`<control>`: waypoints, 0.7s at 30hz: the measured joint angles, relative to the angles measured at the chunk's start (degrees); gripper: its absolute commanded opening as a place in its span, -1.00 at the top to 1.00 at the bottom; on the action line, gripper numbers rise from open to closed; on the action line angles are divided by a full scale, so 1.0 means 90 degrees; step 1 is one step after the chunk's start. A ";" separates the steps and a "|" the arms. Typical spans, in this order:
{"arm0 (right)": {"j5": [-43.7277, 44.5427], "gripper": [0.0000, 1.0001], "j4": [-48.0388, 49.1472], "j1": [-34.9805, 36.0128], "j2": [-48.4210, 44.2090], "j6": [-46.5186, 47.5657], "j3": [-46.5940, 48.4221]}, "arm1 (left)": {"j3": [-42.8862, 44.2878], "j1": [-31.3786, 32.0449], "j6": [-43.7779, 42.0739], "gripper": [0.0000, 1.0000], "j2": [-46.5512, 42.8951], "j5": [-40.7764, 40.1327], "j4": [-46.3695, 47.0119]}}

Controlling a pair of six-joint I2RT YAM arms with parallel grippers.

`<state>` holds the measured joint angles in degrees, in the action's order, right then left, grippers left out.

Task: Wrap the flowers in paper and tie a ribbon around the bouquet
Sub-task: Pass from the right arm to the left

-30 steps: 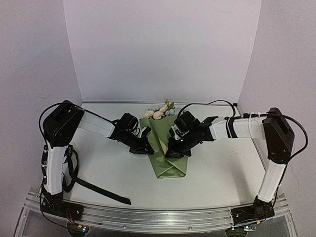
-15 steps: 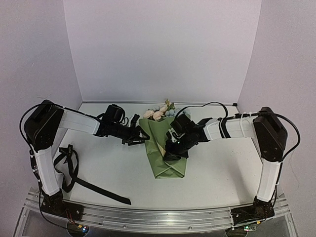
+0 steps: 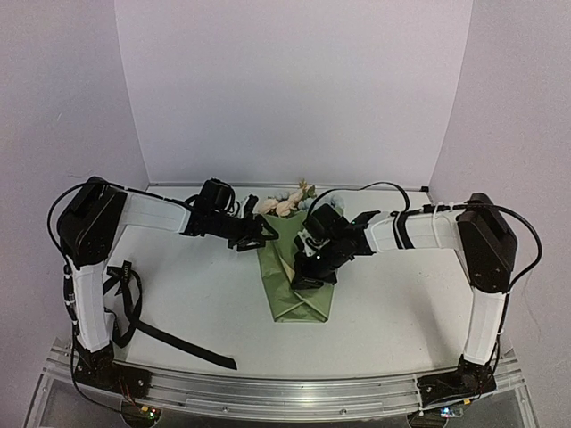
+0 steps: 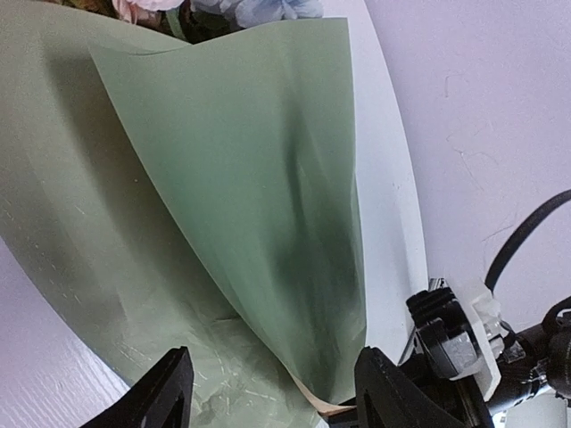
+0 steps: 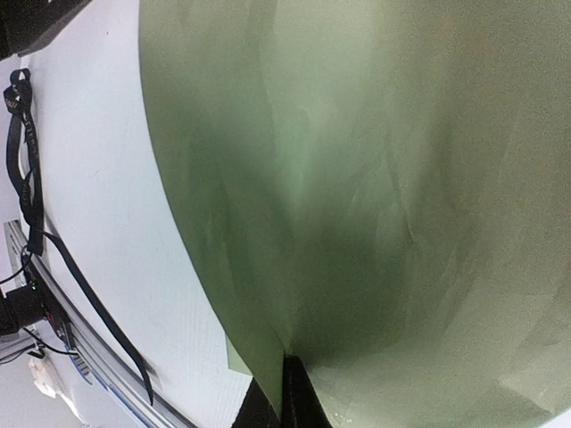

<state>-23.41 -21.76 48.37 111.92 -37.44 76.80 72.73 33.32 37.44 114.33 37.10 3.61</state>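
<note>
Left gripper (image 3: 259,234) has let go and opened: a second ago it sat closed low against the left flank of the bouquet (image 3: 299,290), and now it stands with jaws apart at the bouquet's upper left edge, just below the flowers (image 3: 285,203). Right gripper (image 3: 305,272) has shifted a little to the left with the paper; it stays closed on the bouquet's right side, apparently pinching a fold of the paper (image 5: 357,178) to keep the cone from unrolling. My reading is that the left arm is re-gripping higher up to tighten or finish the wrap, so the tying has not begun: the ribbon (image 3: 178,343) lies on the table (image 3: 401,312) well to the left of the bouquet, near the left arm's base. From above the cone looks tidy, but the left wrist view shows a loose flap of paper standing up between the open left gripper (image 4: 272,392), a sliver of tan underside at its bottom corner. Only the right wrist view shows the creases converging at the closed right gripper (image 5: 287,392), with the ribbon (image 5: 89,294) trailing off to the side.
</note>
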 measured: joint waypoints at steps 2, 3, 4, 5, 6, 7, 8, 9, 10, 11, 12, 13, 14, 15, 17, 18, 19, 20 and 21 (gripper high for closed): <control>0.0007 1.00 -0.0031 0.0013 0.0044 0.0076 0.0012 | 0.0112 0.0000 -0.0104 -0.18 0.0147 -0.0011 -0.0129; 0.0012 1.00 -0.0050 0.0020 0.0065 0.0117 0.0014 | 0.0156 0.0000 -0.0164 -0.15 0.0210 -0.0020 -0.0182; 0.0014 1.00 -0.0075 0.0024 0.0082 0.0159 0.0014 | 0.0194 0.0000 -0.0204 -0.12 0.0260 -0.0027 -0.0246; 0.0016 1.00 -0.0101 0.0029 0.0093 0.0199 0.0014 | 0.0233 0.0000 -0.0240 -0.08 0.0312 -0.0030 -0.0314; 0.0017 1.00 -0.0119 0.0032 0.0098 0.0241 0.0014 | 0.0272 0.0000 -0.0299 -0.05 0.0358 -0.0031 -0.0391; 0.0018 1.00 -0.0139 0.0035 0.0101 0.0291 0.0014 | 0.0307 0.0000 -0.0347 -0.01 0.0396 -0.0029 -0.0466; 0.0018 1.00 -0.0162 0.0035 0.0101 0.0338 0.0014 | 0.0340 0.0000 -0.0382 0.01 0.0428 -0.0027 -0.0525; 0.0018 1.00 -0.0179 0.0040 0.0101 0.0393 0.0014 | 0.0369 0.0000 -0.0428 0.06 0.0456 -0.0027 -0.0574; 0.0018 1.00 -0.0188 0.0041 0.0101 0.0434 0.0014 | 0.0396 0.0000 -0.0474 0.09 0.0474 -0.0029 -0.0629; 0.0018 1.00 -0.0199 0.0042 0.0101 0.0474 0.0014 | 0.0435 -0.0002 -0.0510 0.13 0.0489 -0.0024 -0.0688; 0.0017 1.00 -0.0208 0.0046 0.0101 0.0517 0.0014 | 0.0492 -0.0006 -0.0530 0.15 0.0513 -0.0013 -0.0738; 0.0016 1.00 -0.0211 0.0051 0.0101 0.0553 0.0014 | 0.0554 -0.0012 -0.0548 0.17 0.0545 0.0006 -0.0754; 0.0013 1.00 -0.0213 0.0055 0.0101 0.0591 0.0014 | 0.0615 -0.0016 -0.0568 0.19 0.0578 0.0024 -0.0761; 0.0006 1.00 -0.0216 0.0058 0.0101 0.0634 0.0014 | 0.0675 -0.0018 -0.0592 0.23 0.0610 0.0036 -0.0774; -0.0007 1.00 -0.0220 0.0061 0.0101 0.0710 0.0014 | 0.0778 -0.0029 -0.0642 0.36 0.0665 0.0055 -0.0816; -0.0008 1.00 -0.0224 0.0063 0.0101 0.0741 0.0014 | 0.0828 -0.0033 -0.0667 0.45 0.0693 0.0077 -0.0842; -0.0006 0.99 -0.0231 0.0065 0.0101 0.0772 0.0014 | 0.0889 -0.0039 -0.0684 0.54 0.0728 0.0095 -0.0884; -0.0006 0.92 -0.0238 0.0065 0.0101 0.0797 0.0014 | 0.0942 -0.0044 -0.0713 0.64 0.0761 0.0108 -0.0908; -0.0006 0.80 -0.0245 0.0065 0.0101 0.0818 0.0014 | 0.0983 -0.0045 -0.0706 0.77 0.0786 0.0126 -0.0917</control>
<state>-23.46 -23.97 48.95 112.84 -30.08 76.93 81.58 32.92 31.08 121.41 38.23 -4.64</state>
